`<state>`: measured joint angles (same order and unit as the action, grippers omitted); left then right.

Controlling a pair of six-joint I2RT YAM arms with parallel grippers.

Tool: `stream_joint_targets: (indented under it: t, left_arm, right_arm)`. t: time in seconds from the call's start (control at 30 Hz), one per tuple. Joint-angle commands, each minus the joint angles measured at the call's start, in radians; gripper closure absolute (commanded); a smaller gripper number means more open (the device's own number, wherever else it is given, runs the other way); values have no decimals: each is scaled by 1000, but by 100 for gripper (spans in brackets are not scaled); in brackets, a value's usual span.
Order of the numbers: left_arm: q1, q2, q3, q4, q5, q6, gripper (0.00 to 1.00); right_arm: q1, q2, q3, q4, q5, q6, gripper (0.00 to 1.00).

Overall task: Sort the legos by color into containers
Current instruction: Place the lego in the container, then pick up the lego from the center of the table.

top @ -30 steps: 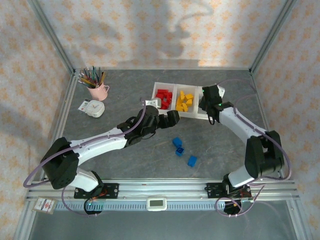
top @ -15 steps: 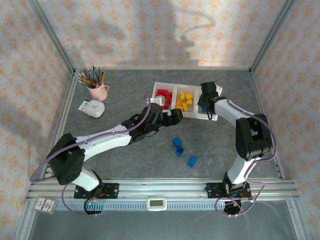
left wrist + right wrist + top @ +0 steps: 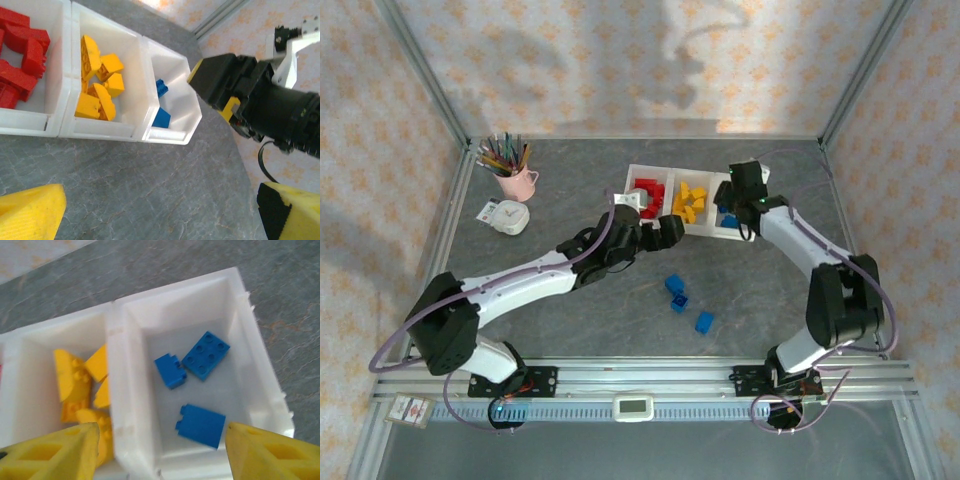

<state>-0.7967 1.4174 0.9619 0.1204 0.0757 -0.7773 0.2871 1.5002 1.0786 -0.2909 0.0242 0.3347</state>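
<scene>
At table centre, apart from far-side containers [image 3: 116, 405]: three loose blue legos [image 3: 679, 302]. Light, rigid, slick; pinch across flat sides, not studs. Over right-end bin: right gripper [image 3: 160, 452] spread, empty. Left gripper [image 3: 160, 212] wide open, empty.

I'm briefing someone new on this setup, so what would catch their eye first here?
The white tray at the table's far side, its three bins keeping red, yellow and blue bricks apart. The right hand hangs open over the blue bin, and three loose blue bricks lie on the grey table nearer the arms.
</scene>
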Motion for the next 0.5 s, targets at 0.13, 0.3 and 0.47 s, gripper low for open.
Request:
stream_joint_targets:
  t: [0.13,0.3,0.47]
  left_arm:
    - [2,-121,-123,-21,-77,-42,1]
    - [1,-182,-200,-38,-114,-84,1]
    - [2,-252,-279,-36,-157,-127,1]
  right_arm:
    - [93,-94,-98,-66,-88,-54,31]
    - [209,-103,-134,-85,-119,-68,28]
    - [326,-80,-161,-80,-153,-80,26]
